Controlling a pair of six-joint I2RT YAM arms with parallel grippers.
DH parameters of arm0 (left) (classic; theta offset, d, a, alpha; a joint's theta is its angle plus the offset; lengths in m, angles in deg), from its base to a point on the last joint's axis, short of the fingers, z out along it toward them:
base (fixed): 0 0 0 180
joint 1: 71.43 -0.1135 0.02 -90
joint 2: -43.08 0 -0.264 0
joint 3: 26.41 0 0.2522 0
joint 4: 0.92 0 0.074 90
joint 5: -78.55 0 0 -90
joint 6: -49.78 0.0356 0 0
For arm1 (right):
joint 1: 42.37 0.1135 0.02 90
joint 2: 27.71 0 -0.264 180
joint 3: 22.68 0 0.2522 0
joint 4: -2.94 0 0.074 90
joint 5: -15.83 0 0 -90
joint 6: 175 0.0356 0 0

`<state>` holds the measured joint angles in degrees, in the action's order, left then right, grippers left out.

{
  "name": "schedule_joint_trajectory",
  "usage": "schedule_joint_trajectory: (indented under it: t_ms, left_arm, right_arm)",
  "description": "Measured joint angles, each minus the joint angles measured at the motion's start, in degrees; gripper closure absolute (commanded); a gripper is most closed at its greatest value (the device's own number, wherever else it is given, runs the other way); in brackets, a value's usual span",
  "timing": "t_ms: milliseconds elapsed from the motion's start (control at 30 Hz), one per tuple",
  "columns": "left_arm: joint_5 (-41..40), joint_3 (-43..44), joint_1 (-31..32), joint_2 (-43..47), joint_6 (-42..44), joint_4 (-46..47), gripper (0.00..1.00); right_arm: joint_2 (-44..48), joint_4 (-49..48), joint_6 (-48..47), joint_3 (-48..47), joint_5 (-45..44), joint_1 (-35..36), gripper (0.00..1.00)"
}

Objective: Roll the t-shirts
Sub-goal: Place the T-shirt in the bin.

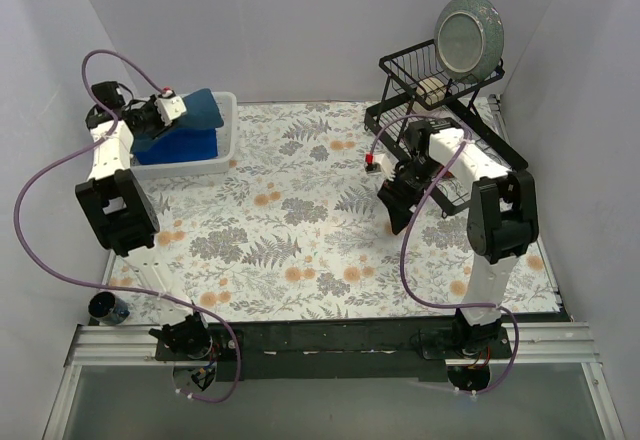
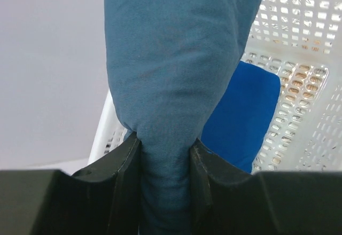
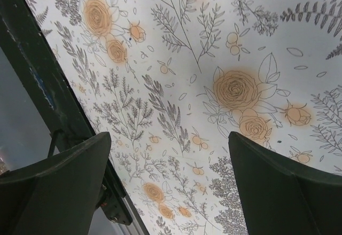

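My left gripper (image 1: 183, 111) is shut on the dark teal t-shirt (image 1: 207, 106), a rolled bundle held above the white mesh basket (image 1: 222, 160) at the back left. In the left wrist view the teal t-shirt (image 2: 171, 59) is pinched between both fingers (image 2: 125, 165) of the gripper (image 2: 165, 147) and bulges out beyond them. The royal blue t-shirt (image 2: 243, 117) lies inside the basket (image 2: 304, 42) below it, also seen as the royal blue t-shirt (image 1: 185, 147) from above. My right gripper (image 1: 396, 215) hovers open over the floral tablecloth; its jaws (image 3: 171, 160) stand wide with nothing between them.
A black wire dish rack (image 1: 440, 110) with a grey-green plate (image 1: 470, 35) stands at the back right, close behind the right arm. A small dark cup (image 1: 108, 308) sits at the table's front left corner. The table's black front rail (image 3: 32, 75) runs past the right arm's base.
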<state>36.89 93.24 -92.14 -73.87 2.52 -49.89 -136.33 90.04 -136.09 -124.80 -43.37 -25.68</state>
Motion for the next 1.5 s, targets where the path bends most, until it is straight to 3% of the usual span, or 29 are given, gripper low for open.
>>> schedule_joint_trajectory:
  t_ms: [233,400,767,1233,1267,1300,1333,1400,1433,1500]
  left_arm:
    - [6.0,1.4,-1.1,-7.8,10.6,0.4,1.00]
    - [7.6,5.4,-3.0,-14.6,21.9,-5.4,1.00]
    - [9.1,5.5,-6.3,-15.8,40.8,-17.7,1.00]
    - [9.0,5.4,-7.1,-15.8,40.8,-22.7,1.00]
    - [8.9,4.7,-7.2,-15.6,40.8,-22.5,0.97]
    - [8.6,3.4,-7.2,-15.1,40.9,-21.8,0.84]
    - [8.3,2.5,-7.2,-14.7,40.9,-21.4,0.63]
    - [7.7,1.0,-7.3,-14.2,40.8,-21.0,0.56]
    - [7.6,0.9,-7.3,-14.2,40.8,-20.7,0.46]
    - [7.5,1.2,-7.3,-14.2,40.8,-20.8,0.41]
  right_arm:
    - [-2.5,-0.5,0.0,3.3,-6.5,-0.3,0.01]
    - [-4.9,-0.9,0.0,4.8,-10.4,-0.8,0.01]
    - [-7.3,-1.4,0.0,4.5,-13.9,-2.5,0.01]
    - [-8.4,-1.3,0.0,4.4,-14.0,-3.3,0.02]
    - [-8.5,-1.3,0.0,4.4,-13.9,-3.4,0.01]
    - [-8.5,-1.3,0.0,4.3,-13.9,-3.5,0.02]
    - [-8.5,-1.3,0.0,4.4,-13.8,-3.6,0.01]
    - [-8.5,-1.3,0.0,4.3,-13.6,-3.9,0.01]
    - [-8.6,-1.2,-0.1,4.3,-13.5,-4.0,0.01]
    - [-8.7,-1.0,-0.1,4.2,-13.5,-4.2,0.01]
